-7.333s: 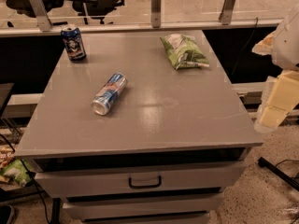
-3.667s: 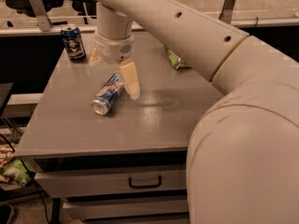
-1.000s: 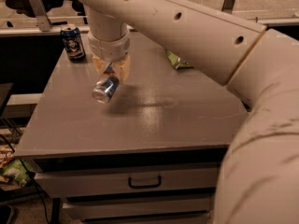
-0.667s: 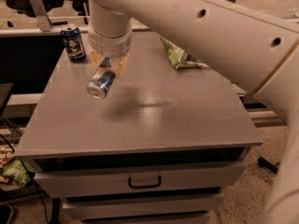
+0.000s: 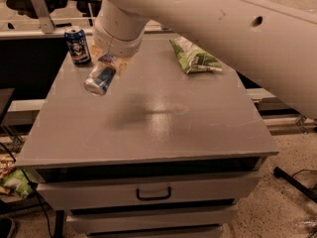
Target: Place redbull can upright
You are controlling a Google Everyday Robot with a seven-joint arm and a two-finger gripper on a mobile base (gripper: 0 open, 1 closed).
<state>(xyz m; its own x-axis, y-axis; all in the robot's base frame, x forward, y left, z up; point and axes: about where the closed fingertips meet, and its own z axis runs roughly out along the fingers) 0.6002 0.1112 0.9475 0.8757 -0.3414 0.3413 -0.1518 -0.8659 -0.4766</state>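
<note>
The redbull can (image 5: pixel 100 77) is a slim silver-and-blue can, held tilted in the air above the left part of the grey table (image 5: pixel 148 128), its silver end pointing down toward the front left. My gripper (image 5: pixel 110 61) is shut on the can's upper half, just below the thick white wrist that comes down from the top of the view. The can casts a blurred shadow on the table below and to its right.
A wider dark-blue can (image 5: pixel 78 46) stands upright at the table's far left corner, close behind the held can. A green chip bag (image 5: pixel 194 57) lies at the far right. Drawers (image 5: pixel 153 193) sit under the tabletop. My large arm spans the upper right.
My gripper came down on the can lying on the table, closed on it and lifted it. In the last second the can has risen and tilted further, moving slightly left.
</note>
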